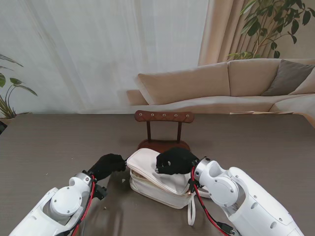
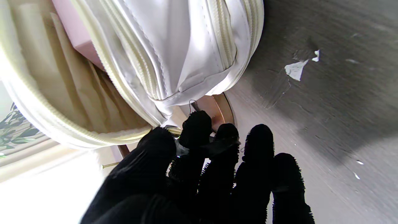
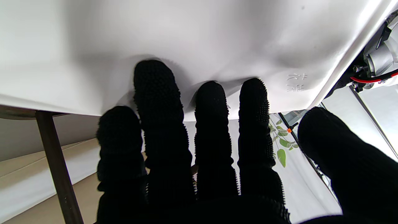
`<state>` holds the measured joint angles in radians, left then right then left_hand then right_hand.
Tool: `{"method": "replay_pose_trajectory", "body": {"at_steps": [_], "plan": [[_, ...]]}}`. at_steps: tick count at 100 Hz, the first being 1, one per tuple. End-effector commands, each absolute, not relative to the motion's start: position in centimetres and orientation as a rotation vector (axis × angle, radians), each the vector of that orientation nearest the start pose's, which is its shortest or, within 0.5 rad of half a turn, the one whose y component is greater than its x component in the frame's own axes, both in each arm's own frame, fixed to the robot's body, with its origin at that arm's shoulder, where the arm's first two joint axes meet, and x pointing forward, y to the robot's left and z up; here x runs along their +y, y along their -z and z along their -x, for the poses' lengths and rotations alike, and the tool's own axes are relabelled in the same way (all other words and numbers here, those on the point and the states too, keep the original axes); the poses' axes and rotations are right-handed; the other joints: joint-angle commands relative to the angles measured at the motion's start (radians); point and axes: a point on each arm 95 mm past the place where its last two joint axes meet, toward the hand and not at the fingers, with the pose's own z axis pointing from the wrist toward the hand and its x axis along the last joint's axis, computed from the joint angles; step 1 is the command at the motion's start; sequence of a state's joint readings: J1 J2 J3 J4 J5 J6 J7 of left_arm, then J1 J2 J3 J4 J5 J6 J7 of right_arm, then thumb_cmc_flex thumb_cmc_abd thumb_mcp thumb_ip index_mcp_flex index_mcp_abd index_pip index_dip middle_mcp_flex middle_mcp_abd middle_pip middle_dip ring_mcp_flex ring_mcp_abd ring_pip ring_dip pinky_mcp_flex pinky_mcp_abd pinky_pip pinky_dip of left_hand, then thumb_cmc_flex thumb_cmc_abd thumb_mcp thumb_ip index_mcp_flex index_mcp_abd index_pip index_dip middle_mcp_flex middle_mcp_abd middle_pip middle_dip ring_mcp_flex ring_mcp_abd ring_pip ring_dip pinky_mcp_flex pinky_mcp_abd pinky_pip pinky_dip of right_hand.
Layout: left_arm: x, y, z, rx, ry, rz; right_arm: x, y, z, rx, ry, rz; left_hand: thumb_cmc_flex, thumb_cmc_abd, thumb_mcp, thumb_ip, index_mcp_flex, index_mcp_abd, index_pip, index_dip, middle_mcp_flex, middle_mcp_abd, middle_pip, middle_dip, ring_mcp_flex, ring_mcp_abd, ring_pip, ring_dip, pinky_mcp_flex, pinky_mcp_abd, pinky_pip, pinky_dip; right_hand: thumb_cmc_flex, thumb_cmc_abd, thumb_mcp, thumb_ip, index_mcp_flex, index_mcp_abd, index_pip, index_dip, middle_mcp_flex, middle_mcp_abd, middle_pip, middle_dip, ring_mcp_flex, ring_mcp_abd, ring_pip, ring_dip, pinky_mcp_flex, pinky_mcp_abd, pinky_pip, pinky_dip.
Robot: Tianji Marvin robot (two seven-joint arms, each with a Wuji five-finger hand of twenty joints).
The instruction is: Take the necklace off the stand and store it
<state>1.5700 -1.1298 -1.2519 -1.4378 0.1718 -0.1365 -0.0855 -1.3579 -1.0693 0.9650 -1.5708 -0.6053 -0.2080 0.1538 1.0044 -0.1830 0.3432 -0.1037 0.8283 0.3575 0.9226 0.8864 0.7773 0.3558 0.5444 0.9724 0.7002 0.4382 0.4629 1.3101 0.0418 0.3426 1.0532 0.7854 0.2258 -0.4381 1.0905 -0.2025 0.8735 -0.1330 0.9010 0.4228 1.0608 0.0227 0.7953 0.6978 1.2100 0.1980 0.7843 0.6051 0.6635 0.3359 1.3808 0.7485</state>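
The right hand [image 1: 176, 161] is laid flat, fingers spread, on the pouch [image 1: 160, 178] lid. The pouch's left edge is pinched by the left hand [image 1: 107, 166], just in front of the stand [image 1: 164, 129].

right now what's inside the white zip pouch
Through the open side of the white zippered fabric pouch, the left wrist view shows beige lining and a pink block. The lid under the right hand hides the rest; no necklace is visible.

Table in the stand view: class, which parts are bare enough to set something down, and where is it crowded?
Bare table lies left of the wooden stand and right of it. Crowded: the middle, where the left hand and right hand are on the white pouch.
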Motion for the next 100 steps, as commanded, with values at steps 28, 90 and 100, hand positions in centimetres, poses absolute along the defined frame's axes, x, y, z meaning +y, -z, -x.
{"method": "replay_pose_trajectory", "body": {"at_steps": [28,90,100], "plan": [[2.1,36.0,-38.3,1.122,1.937,2.047,8.3,31.8,-40.1,1.875,-1.85,-1.237,-0.187,0.012,0.102,0.014,0.18,0.057,0.206,0.093,0.181,0.014,0.123,0.098,0.07,-0.062,0.487,0.26,0.088,0.018,0.214,0.081,-0.064,0.025,-0.021,0.092,-0.099,-0.011,-0.136,0.029,-0.167,0.079,-0.168,-0.139,-0.194,0.028,-0.184,-0.075,-0.151,0.009,-0.165,-0.08],[2.3,35.6,-37.7,1.058,1.974,2.041,9.2,32.4,-36.0,1.877,-1.935,-0.868,-0.234,-0.011,0.137,0.017,0.228,0.059,0.244,0.096,0.228,0.023,0.11,0.104,0.124,-0.013,0.441,0.26,0.114,0.044,0.223,0.07,-0.105,0.005,-0.144,0.111,-0.318,0.063,-0.225,0.019,-0.388,0.072,-0.228,-0.227,-0.443,0.044,-0.389,-0.21,-0.329,-0.01,-0.373,-0.161],[2.4,35.5,-37.5,1.053,1.97,2.045,9.6,32.6,-35.7,1.867,-1.918,-0.768,-0.234,-0.012,0.139,0.017,0.228,0.059,0.243,0.096,0.229,0.026,0.11,0.104,0.126,-0.01,0.439,0.26,0.113,0.046,0.224,0.07,-0.115,0.015,-0.179,0.116,-0.429,0.124,-0.259,-0.013,-0.474,0.082,-0.24,-0.25,-0.489,0.043,-0.414,-0.229,-0.357,-0.015,-0.4,-0.174]]}}
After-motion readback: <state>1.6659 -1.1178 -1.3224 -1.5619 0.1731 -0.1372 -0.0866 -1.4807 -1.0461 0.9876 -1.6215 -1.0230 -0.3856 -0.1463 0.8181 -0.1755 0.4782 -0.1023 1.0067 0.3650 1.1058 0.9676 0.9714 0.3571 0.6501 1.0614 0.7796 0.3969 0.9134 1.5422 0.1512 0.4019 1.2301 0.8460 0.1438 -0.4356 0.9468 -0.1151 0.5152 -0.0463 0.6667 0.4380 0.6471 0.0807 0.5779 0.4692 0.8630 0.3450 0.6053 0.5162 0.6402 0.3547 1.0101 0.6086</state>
